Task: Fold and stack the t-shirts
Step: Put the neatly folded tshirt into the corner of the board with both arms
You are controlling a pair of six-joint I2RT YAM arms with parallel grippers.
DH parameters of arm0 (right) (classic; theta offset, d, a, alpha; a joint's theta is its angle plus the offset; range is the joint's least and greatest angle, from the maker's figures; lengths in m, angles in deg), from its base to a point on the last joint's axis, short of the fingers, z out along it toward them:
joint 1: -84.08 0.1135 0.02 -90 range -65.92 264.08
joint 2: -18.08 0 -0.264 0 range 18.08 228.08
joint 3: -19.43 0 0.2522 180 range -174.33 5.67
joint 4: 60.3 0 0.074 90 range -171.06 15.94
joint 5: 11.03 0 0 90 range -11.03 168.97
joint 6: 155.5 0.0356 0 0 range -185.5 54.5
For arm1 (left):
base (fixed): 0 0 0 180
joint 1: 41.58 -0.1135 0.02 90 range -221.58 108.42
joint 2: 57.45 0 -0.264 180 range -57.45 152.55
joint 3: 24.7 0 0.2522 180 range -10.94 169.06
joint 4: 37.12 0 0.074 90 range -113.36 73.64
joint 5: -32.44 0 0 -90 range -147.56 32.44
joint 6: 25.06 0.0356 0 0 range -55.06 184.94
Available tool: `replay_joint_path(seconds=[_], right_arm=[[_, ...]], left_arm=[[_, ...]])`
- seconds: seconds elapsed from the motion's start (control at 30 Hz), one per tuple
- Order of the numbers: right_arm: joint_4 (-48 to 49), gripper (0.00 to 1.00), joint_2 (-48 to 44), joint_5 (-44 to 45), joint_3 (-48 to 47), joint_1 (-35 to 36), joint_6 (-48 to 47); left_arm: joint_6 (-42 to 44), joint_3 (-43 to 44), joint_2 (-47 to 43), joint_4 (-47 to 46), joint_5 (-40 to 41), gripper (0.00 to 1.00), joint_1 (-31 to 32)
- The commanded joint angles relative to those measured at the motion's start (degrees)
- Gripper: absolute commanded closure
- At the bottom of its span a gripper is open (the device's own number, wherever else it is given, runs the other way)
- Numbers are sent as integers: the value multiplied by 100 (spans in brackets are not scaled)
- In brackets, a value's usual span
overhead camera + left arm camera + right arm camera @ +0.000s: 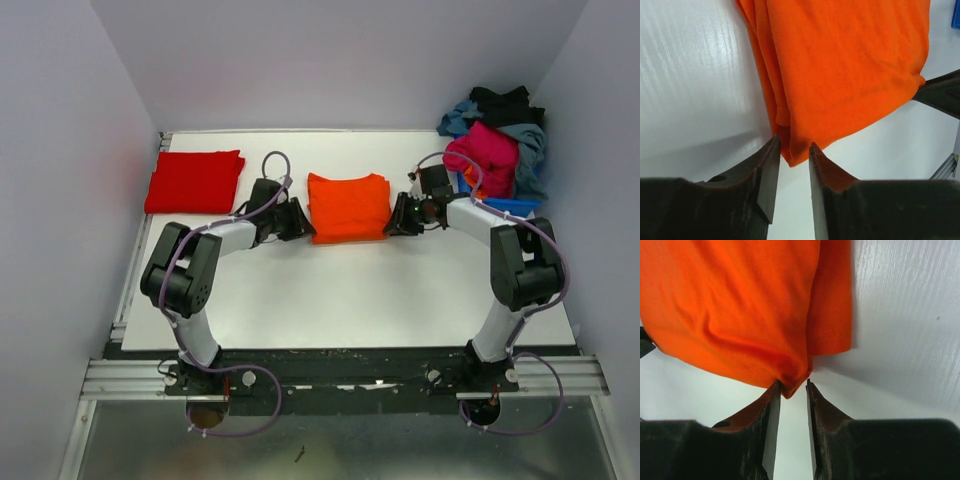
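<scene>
A folded bright orange t-shirt (348, 207) lies flat in the middle of the white table. My left gripper (300, 220) is at its near-left corner and my right gripper (393, 218) at its near-right corner. In the left wrist view the jaws (794, 145) stand slightly apart with the orange corner (840, 65) between the tips, not pinched. In the right wrist view the jaws (792, 385) are also slightly apart, and the orange corner (740, 305) touches one finger only. A folded red t-shirt (194, 181) lies at the far left.
A heap of unfolded shirts (495, 150), pink, grey-blue and black, sits in a blue bin (500, 205) at the far right corner. White walls close in the table at the back and both sides.
</scene>
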Motion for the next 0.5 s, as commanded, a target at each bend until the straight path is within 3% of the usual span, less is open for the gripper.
replay_joint_path(seconds=[0.0, 0.07, 0.13, 0.23, 0.47], right_arm=[[-100, 68, 268, 79, -368, -3, -42], [-135, 79, 356, 106, -386, -3, -33], [-136, 99, 409, 106, -404, -3, -24], [-266, 99, 409, 263, -413, -3, -6], [-1207, 99, 620, 1555, -860, 111, -33]], left_arm=[[18, 284, 366, -180, -215, 67, 75], [-26, 294, 446, -250, -268, 79, 84], [-52, 250, 429, -320, -225, 100, 84], [35, 241, 332, -58, 73, 100, 84], [299, 276, 270, 549, 672, 100, 84]])
